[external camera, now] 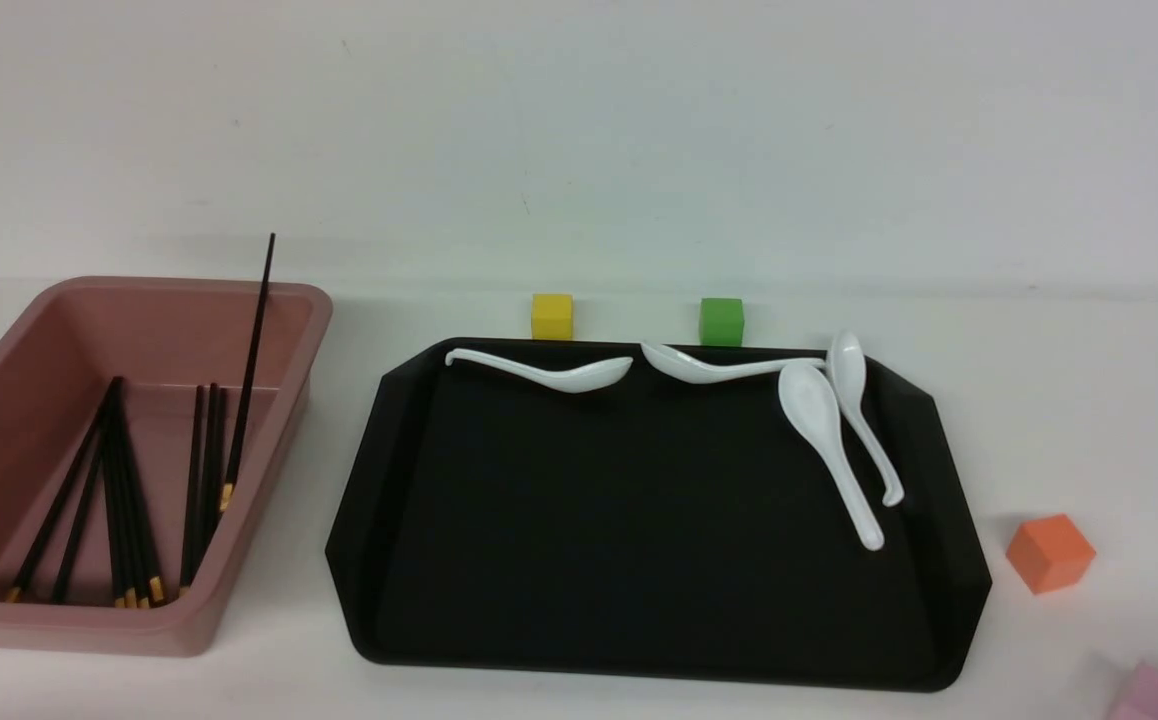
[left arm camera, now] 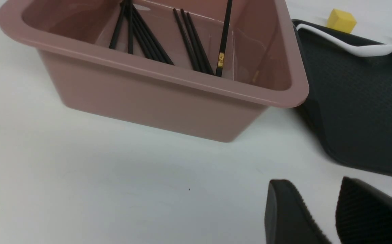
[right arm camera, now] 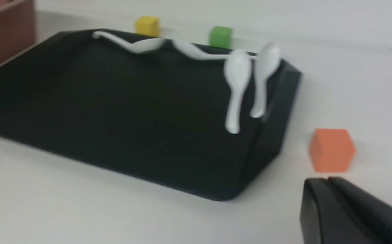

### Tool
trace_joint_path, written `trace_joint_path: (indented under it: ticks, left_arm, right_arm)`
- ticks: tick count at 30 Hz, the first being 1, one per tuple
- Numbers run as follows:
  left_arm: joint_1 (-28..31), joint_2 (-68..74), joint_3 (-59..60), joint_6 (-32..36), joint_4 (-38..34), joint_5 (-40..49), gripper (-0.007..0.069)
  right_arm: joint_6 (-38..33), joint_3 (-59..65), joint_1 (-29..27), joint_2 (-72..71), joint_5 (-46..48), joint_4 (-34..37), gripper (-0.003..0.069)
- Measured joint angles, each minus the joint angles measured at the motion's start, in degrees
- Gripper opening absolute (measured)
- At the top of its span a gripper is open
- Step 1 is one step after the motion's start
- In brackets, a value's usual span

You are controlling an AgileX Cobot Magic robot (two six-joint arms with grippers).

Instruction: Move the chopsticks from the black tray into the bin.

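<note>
Several black chopsticks (external camera: 124, 500) with gold bands lie in the dusty-pink bin (external camera: 9, 625) at the left; one (external camera: 251, 370) leans against its right wall and sticks out above the rim. They also show in the left wrist view (left arm camera: 189, 44) inside the bin (left arm camera: 142, 98). The black tray (external camera: 639, 560) holds no chopsticks. My left gripper (left arm camera: 318, 189) is open and empty, low over the table in front of the bin. My right gripper (right arm camera: 328, 183) is shut and empty, well above the table, short of the orange cube. Neither gripper shows in the front view.
Several white spoons (external camera: 829, 440) lie along the tray's far edge and right side. A yellow cube (external camera: 552, 316) and a green cube (external camera: 721, 321) stand behind the tray. An orange cube (external camera: 1049, 552) and a pink cube (external camera: 1154, 695) sit at the right.
</note>
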Motion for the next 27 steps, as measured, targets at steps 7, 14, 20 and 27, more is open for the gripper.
trace_joint_path:
  ticks: [7,14,20,27]
  left_arm:
    - [0.0,0.0,0.0,0.0,0.0,0.0,0.0239]
    - [0.0,0.0,0.0,0.0,0.0,0.0,0.0239]
    - [0.0,0.0,0.0,0.0,0.0,0.0,0.0239]
    - [0.0,0.0,0.0,0.0,0.0,0.0,0.0239]
  right_arm:
    - [-0.53,4.65,-10.76,-3.77,-0.27,3.66,0.0047]
    - [-0.53,5.2,-14.85,-5.4,0.99,3.8,0.0057]
    - [-0.53,4.83,-15.22,-5.4,3.04,3.54,0.0066]
    - [-0.53,4.83,-14.56,-5.4,3.04,2.96,0.0076]
